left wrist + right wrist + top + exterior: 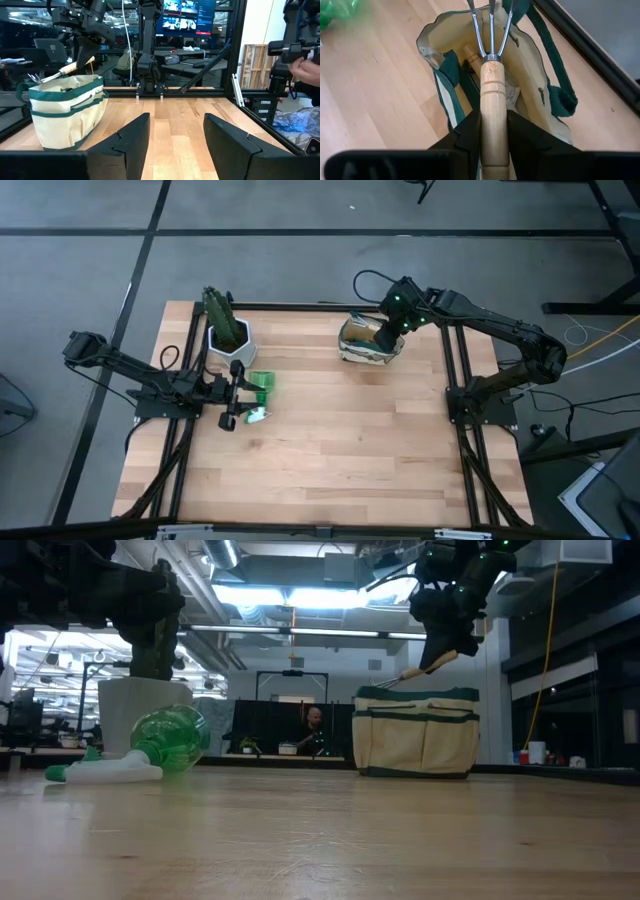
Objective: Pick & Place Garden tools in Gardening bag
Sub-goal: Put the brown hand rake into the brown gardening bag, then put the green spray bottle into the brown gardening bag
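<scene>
My right gripper (392, 326) is shut on a wooden-handled pronged rake (492, 90) above the beige gardening bag with green trim (415, 732). The bag stands on its base at the table's far right (368, 342). The rake's prongs (395, 683) reach the bag's open top. Another wooden handle (470, 53) lies inside the bag. My left gripper (238, 396) is open at the table's left, held level well above a green-and-white bottle (260, 386) that lies on its side on the table (160, 745). My right gripper pinches the rake's wooden handle (493, 131) between its two fingers, on the half toward the handle's free end. The fingers slant down from above and lie along the handle. The rake is lifted clear and tilted, prong end lower, over the bag's opening.
A white pot with a green cactus (228, 330) stands at the far left, just behind the bottle. The table's dark frame rails (455, 370) run along both sides. Bare wood (340, 450) fills the middle and near part. A person (314, 728) sits in the room behind.
</scene>
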`<act>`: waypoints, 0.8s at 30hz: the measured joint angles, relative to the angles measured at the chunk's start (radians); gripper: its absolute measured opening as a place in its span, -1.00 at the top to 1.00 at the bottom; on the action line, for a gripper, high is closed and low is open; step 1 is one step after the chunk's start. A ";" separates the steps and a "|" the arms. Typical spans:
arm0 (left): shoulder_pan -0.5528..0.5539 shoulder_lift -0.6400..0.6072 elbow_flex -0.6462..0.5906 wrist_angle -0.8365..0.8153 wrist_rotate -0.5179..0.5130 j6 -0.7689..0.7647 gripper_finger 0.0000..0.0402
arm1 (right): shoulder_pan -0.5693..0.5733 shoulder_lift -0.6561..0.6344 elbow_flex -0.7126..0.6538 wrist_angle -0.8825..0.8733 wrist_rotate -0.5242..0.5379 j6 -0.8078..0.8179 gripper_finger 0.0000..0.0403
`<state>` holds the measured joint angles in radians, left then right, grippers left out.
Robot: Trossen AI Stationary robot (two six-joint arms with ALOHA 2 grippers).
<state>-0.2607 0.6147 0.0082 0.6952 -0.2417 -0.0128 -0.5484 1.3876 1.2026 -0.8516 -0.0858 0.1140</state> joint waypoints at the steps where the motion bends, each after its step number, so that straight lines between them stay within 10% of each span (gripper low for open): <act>1: 0.000 0.000 0.000 0.000 0.000 0.000 0.09 | 0.000 0.000 0.000 0.000 0.000 -0.017 0.54; 24: 0.000 0.000 0.000 0.000 0.000 0.000 0.09 | 0.001 0.000 0.000 0.006 -0.001 -0.014 0.17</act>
<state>-0.2607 0.6151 0.0082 0.6949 -0.2417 -0.0128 -0.5472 1.3876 1.2026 -0.8452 -0.0872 0.0998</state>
